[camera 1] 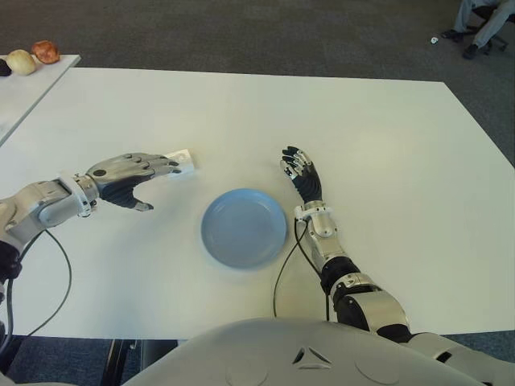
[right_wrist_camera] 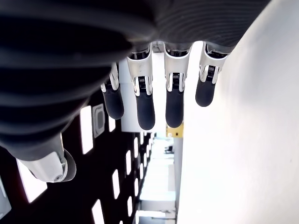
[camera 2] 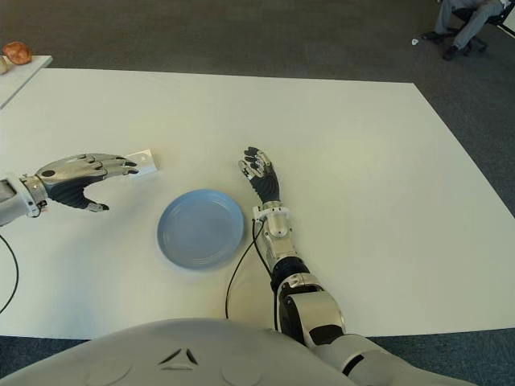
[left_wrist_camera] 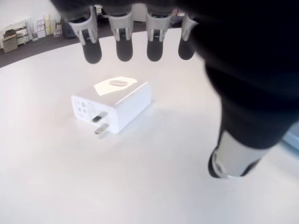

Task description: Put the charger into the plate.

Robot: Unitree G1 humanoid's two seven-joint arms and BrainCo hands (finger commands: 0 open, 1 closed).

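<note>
My left hand [camera 1: 133,178] hovers with its fingers spread and relaxed, holding nothing, and the charger [left_wrist_camera: 112,105] lies on the white table [camera 1: 386,145] just beyond my fingertips [left_wrist_camera: 124,49], still apart from them. It is a white block lying flat, its two prongs pointing back toward my palm (the wrist view shows them plainly). The blue plate [camera 1: 243,227] sits off to the thumb side of this hand, near but not touching the charger.

The step in hand, as I judge it, is the reach and grasp. To do it well I should carry the hand a little farther forward so the four fingers pass over the block's far side, then bring the thumb in against the near side, closing on the smooth long faces and keeping clear of the prongs. A low, level approach should keep me from nudging it away.

My right hand [camera 1: 302,173] shows just beside the plate, on its right, fingers extended and empty.
</note>
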